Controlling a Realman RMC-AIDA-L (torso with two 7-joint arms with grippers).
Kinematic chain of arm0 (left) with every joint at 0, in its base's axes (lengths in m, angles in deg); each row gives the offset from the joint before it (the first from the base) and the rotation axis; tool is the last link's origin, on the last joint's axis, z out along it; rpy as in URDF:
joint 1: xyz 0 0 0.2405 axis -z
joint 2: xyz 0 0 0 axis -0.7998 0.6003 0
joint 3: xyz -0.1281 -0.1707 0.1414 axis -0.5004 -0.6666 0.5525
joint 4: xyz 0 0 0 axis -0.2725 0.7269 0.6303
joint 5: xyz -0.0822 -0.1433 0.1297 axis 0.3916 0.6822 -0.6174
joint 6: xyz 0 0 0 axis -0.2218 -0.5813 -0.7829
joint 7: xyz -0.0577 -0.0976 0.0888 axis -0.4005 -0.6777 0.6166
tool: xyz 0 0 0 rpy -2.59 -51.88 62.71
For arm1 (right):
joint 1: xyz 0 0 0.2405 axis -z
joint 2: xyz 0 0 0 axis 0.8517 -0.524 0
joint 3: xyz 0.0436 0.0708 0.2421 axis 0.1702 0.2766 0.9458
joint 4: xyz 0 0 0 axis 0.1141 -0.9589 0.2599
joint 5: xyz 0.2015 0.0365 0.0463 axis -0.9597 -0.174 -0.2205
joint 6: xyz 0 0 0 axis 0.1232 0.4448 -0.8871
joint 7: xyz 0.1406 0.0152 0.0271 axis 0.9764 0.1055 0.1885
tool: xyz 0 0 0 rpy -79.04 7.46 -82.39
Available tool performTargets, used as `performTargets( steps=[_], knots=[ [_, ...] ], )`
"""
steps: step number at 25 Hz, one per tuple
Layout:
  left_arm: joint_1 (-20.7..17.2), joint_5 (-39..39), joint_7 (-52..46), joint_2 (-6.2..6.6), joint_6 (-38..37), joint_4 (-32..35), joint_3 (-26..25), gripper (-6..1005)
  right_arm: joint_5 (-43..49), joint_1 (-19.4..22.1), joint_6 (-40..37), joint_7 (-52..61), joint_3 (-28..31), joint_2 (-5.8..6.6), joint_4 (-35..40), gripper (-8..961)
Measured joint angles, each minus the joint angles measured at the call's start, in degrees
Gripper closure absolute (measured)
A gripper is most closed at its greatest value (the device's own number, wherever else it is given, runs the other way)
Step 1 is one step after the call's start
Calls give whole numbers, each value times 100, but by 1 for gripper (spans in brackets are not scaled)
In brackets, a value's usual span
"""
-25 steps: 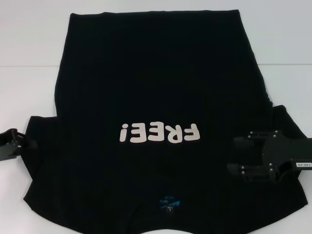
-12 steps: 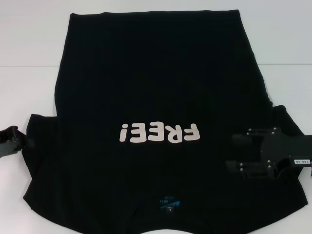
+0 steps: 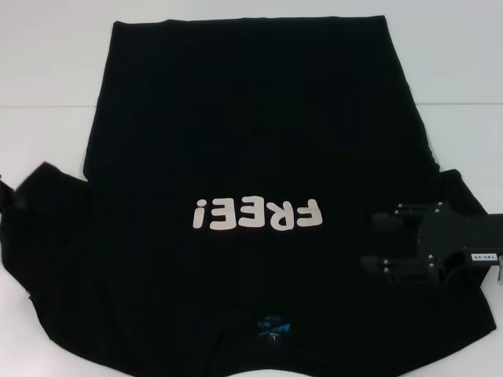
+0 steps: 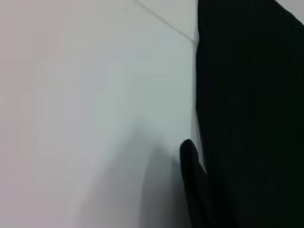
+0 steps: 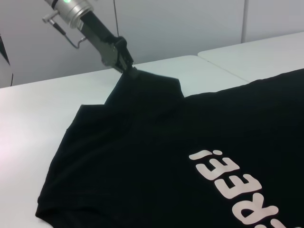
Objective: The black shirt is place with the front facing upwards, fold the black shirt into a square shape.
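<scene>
The black shirt (image 3: 251, 157) lies flat on the white table (image 3: 47, 63), front side up. Its white letters FREE! (image 3: 258, 214) and its small blue label (image 3: 271, 328) sit near the robot. The cloth looks soft, thin and light. It will bend and sag anywhere, so it is best picked up at an edge or a corner, like the tip of a sleeve.

The left gripper (image 5: 122, 61) is at the left sleeve (image 5: 147, 88). Its fingers are pinched together on the sleeve tip, and the sleeve rises into a small peak there. The right gripper (image 3: 376, 242) hovers over the right sleeve (image 3: 460, 196). Its two fingers are spread apart and hold nothing. It stays almost still and points across the shirt.
</scene>
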Motion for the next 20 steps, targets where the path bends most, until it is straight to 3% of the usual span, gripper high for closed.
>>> performTargets(
  steps=[16, 20],
  knots=[
    [262, -246, -168, 184, -281, 306, 1, 990, 0, -37, -30, -4, -2, -38, 0, 178],
    [346, -307, -219, 181, -433, 359, 0, 989, 0, -32, -49, -6, -8, -38, 0, 178]
  ],
)
